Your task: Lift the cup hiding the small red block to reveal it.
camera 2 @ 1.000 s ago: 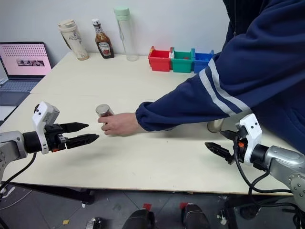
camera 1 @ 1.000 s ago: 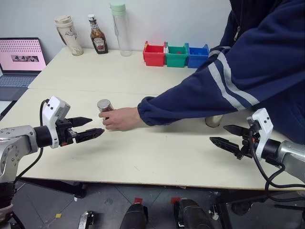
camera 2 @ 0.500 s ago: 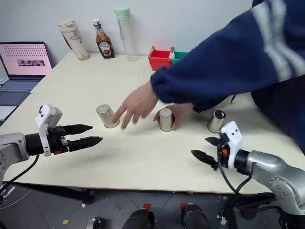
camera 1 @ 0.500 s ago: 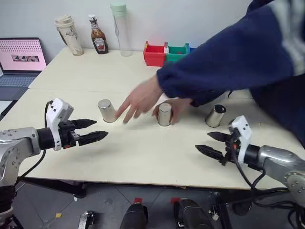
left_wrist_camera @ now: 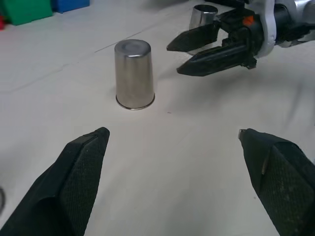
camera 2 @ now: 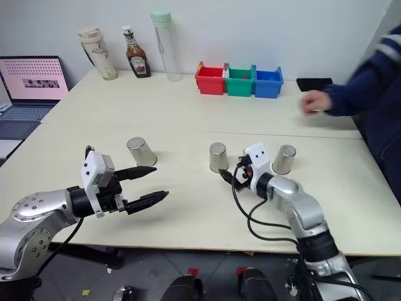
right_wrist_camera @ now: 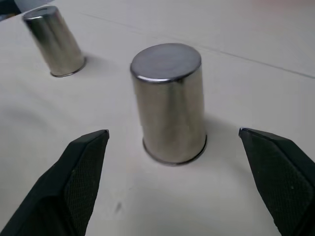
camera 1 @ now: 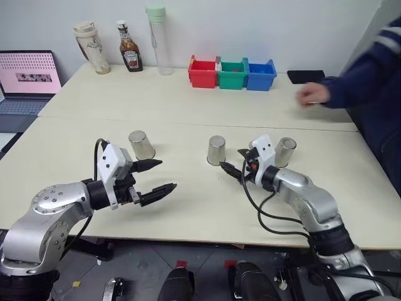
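Three upturned steel cups in a row on the counter (camera 1: 188, 207), right tool (camera 1: 235, 162) spread wide just beside the middle cup (camera 1: 216, 150), left tool (camera 1: 154, 178) likewise apart, nearer the left cup (camera 1: 141, 145).

A pale worktop (camera 1: 188, 207), seamed across its middle, carries three upturned steel cups in a row: the left cup (camera 1: 141, 145) at about 9 o'clock, the middle cup (camera 1: 217, 150) at centre, the right cup (camera 1: 285, 152) toward 3 o'clock, all apart. Along the far edge at 12 o'clock stand a red bin (camera 1: 202, 71), green bin (camera 1: 233, 73) and blue bin (camera 1: 260, 74), touching. Toward 11 o'clock stand a tumbler (camera 1: 90, 47), sauce bottle (camera 1: 129, 54) and tall clear bottle (camera 1: 158, 39). A black phone (camera 1: 306, 76) lies at 1 o'clock.
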Robot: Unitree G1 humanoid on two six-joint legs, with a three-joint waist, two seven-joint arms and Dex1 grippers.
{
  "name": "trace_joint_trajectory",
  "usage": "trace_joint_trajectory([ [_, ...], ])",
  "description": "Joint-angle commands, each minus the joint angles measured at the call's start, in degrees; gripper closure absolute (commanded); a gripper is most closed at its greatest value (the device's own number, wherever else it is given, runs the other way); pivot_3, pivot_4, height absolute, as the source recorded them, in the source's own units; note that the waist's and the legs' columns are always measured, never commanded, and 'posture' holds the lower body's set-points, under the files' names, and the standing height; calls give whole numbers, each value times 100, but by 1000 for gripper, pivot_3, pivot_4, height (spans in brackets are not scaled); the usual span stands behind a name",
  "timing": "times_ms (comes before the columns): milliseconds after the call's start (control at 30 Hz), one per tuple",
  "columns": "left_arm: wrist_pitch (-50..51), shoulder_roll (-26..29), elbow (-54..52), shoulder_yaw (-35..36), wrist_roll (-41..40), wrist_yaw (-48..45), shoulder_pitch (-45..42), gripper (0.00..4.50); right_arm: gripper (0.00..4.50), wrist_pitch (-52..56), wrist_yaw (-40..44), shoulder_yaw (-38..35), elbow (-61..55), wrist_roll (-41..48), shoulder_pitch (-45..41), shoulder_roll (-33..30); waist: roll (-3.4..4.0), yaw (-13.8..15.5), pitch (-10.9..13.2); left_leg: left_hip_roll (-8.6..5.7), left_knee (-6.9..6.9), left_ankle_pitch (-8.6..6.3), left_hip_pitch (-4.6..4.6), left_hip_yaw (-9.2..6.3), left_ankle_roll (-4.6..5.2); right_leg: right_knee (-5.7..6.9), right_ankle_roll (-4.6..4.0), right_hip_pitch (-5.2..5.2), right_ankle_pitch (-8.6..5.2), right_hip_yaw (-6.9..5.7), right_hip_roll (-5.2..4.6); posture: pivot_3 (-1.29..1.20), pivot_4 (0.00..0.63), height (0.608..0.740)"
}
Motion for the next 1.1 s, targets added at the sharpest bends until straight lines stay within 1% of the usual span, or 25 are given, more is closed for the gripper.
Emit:
trace_joint_trajectory([
  [33, -346, -67, 78, -68, 166, 67, -25, 13, 0, -575, 199, -7, 581, -272, -347, 233, 0, -4, 0, -2, 0, 0, 0, 1, 0, -1, -1, 0, 0, 1, 0, 0, 150, 740],
  [267, -491, -164, 99, -149, 221, 119, 69, 13, 0, -1391, 518, 41, 1914, -735, -969, 651, 2, -14, 1, 3, -1, 0, 1, -2, 0, 1, -3, -1, 2, -1, -2, 0, 150, 740],
  [433, -605, -157, 177, -217, 292, 94, 55, 13, 0, -1914, 724, 106, 2456, -1030, -1083, 769, 2, -10, 1, 5, -1, 0, 1, -5, 0, 3, -4, 0, 2, -3, -2, 0, 150, 740],
  [467, -615, -162, 182, -240, 298, 89, 51, 0, 373, -1994, 751, 90, 2522, -1057, -1084, 783, 2, -10, 1, 4, -1, 0, 2, -5, 0, 3, -4, 0, 2, -3, -2, 0, 150, 740],
  [500, -624, -166, 183, -254, 298, 85, 53, 0, 489, -2059, 758, 69, 2566, -1084, -1083, 795, 3, -11, 2, 3, -1, 0, 1, -4, 0, 1, -4, 0, 2, -3, -4, 0, 150, 740],
  [567, -577, -194, 215, -259, 237, 113, -26, 0, 936, -2153, 772, 9, 2596, -1095, -1095, 795, 2, -12, 1, 1, -1, 0, 1, -1, 0, 2, -4, 0, 2, 0, -7, 0, 150, 740],
  [600, -563, -198, 234, -262, 216, 124, -61, 0, 1241, -2190, 762, -13, 2604, -1109, -1097, 797, 3, -13, 2, 1, -1, 0, 1, -1, 0, 1, -4, 0, 3, 0, -7, 0, 150, 740],
  [633, -607, -187, 269, -287, 250, 111, -92, 0, 1341, -2211, 764, -15, 2601, -1129, -1092, 799, 3, -14, 2, 1, -1, 0, 1, -2, 0, 2, -4, 0, 2, -1, -7, 0, 150, 740],
  [667, -649, -184, 322, -325, 291, 99, -134, 0, 1675, -2246, 766, -7, 2579, -1159, -1083, 797, 3, -14, 2, 3, -1, 0, 1, -3, 0, 2, -4, 0, 2, -2, -7, 0, 150, 740],
  [700, -672, -193, 369, -356, 315, 97, -181, 0, 1741, -2269, 760, -7, 2548, -1190, -1074, 799, 3, -13, 2, 3, -1, 0, 2, -6, 0, 3, -4, 0, 2, -4, -6, 0, 150, 740],
  [767, -667, -225, 413, -392, 315, 110, -250, 0, 1756, -2260, 776, -16, 2410, -1213, -1037, 786, 3, -14, 2, 5, -1, 0, 3, -6, 0, 5, -4, 0, 2, -4, -3, 0, 150, 740],
  [900, -662, -245, 447, -430, 303, 91, -288, 0, 1756, -1751, 838, -175, 1320, -923, -862, 672, 6, -12, 3, 4, -1, 0, 1, -5, 0, 4, -4, -2, 2, -2, -3, 0, 150, 740],
  [1000, -698, -230, 486, -457, 349, 64, -297, 0, 1756, -877, 517, -577, 445, -578, -819, 648, 6, -8, 4, 4, -2, 0, -4, -8, 0, 4, -4, -5, 2, -4, -8, 0, 150, 740],
  [1067, -673, -271, 469, -513, 347, 94, -350, 0, 1756, -392, 108, -856, 128, -573, -843, 599, 6, -6, 3, 4, -2, 0, -5, -11, 0, 4, -4, -5, 2, -6, -9, 0, 150, 740],
  [1100, -671, -296, 489, -560, 359, 108, -402, 0, 1756, -272, -84, -927, 148, -699, -874, 528, 6, 2, 3, 4, -2, 0, -4, -11, 0, 4, -4, -4, 2, -6, -9, 0, 150, 740],
])
